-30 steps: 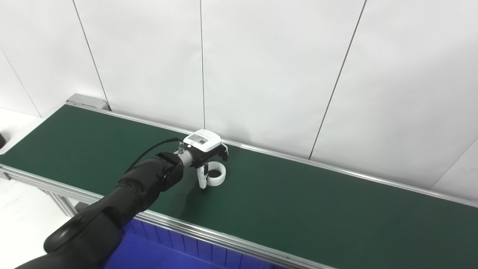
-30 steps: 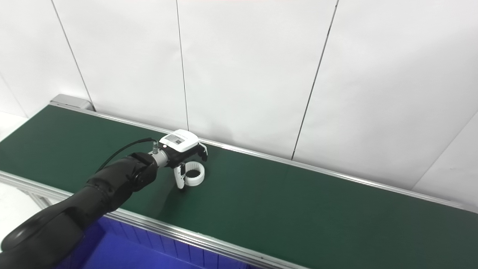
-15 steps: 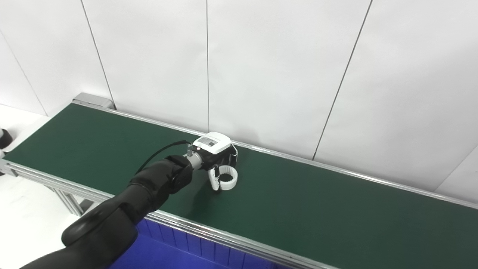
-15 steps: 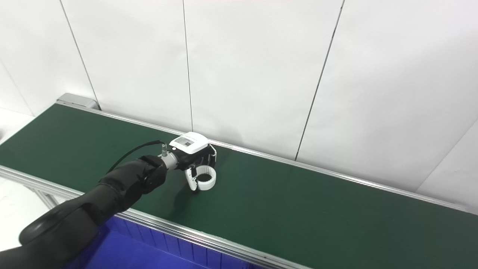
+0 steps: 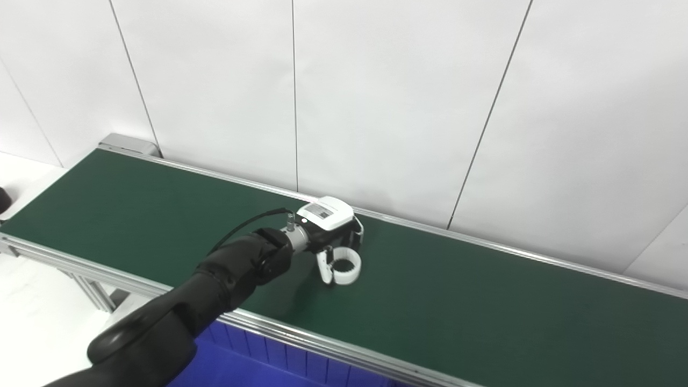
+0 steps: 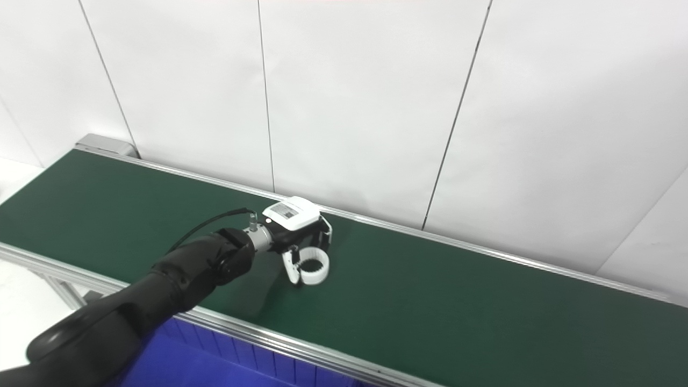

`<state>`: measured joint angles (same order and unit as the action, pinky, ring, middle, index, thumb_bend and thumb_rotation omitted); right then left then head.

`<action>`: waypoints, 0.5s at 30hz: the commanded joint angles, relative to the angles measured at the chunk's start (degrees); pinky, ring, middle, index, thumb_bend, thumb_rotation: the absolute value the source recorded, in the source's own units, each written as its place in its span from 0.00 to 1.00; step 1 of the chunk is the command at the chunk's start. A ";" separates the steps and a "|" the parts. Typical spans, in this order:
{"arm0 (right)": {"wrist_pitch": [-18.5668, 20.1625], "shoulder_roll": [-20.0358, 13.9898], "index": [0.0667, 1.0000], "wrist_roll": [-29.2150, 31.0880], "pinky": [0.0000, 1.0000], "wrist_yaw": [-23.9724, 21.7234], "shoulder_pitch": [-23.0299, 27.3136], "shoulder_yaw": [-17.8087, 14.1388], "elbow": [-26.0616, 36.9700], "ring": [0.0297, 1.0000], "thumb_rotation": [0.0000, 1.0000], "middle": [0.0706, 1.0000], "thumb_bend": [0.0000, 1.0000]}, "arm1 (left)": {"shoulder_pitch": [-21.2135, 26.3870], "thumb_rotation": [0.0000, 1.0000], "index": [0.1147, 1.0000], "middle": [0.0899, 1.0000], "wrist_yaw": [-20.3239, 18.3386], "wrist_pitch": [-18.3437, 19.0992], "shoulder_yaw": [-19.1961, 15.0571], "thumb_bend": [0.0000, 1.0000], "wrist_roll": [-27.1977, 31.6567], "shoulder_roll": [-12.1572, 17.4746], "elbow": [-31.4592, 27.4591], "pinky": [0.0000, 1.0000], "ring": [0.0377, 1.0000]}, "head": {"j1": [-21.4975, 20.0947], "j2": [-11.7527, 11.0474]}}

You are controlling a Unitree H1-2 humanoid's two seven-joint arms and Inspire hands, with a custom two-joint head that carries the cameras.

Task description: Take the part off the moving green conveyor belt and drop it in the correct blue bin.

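Note:
A white ring-shaped part [image 5: 345, 267] lies on the green conveyor belt [image 5: 484, 301] near its middle. My left hand [image 5: 334, 231] reaches over the belt from the lower left and sits right above the ring. Its white thumb [image 5: 323, 267] touches the ring's left side, and its dark fingers [image 6: 324, 235] curl down behind the far side. The ring still touches the belt. My right hand is out of sight.
A blue bin [image 6: 177, 365] with ribbed walls stands below the belt's near aluminium rail [image 5: 333, 346]. A white panelled wall rises just behind the far rail. The belt's end housing [image 5: 126, 144] is at the far left.
The ring and my left hand have both moved to the right along the belt, keeping the same pose relative to each other. The camera has shifted slightly.

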<state>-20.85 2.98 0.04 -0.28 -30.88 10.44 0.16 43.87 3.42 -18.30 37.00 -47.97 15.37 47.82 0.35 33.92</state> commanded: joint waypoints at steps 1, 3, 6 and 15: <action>0.52 0.04 0.98 0.29 0.91 -0.72 0.12 0.12 2.00 0.92 1.00 0.92 0.85 | 2.24 0.00 0.42 0.42 -1.17 1.48 -1.81 0.53 0.12 2.54 -5.68 0.20 0.25 | 0.37 0.23; 0.79 -0.09 0.98 -0.04 0.90 -0.64 0.26 0.06 2.14 0.92 1.00 0.92 0.84 | 1.72 0.00 0.44 0.39 -3.63 2.73 -2.94 0.52 0.29 3.92 -10.55 0.25 0.31 | 0.81 0.85; 1.59 -0.36 0.98 0.18 0.90 -0.75 0.30 0.00 2.94 0.92 1.00 0.92 0.83 | 0.68 0.00 0.45 0.39 -8.37 4.75 -5.10 0.52 1.42 6.00 -18.00 0.27 0.33 | 1.29 2.05; 5.03 -1.18 0.99 0.64 0.90 -0.68 0.21 -0.60 7.66 0.92 1.00 0.92 0.81 | -9.70 0.00 0.46 0.37 -14.71 7.69 -12.99 0.52 4.68 11.60 -38.51 0.24 0.29 | 5.73 9.55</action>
<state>-15.87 1.87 0.11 -0.29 -30.58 9.91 5.61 34.20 -10.82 -11.95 25.48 -44.03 25.58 12.53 6.06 43.41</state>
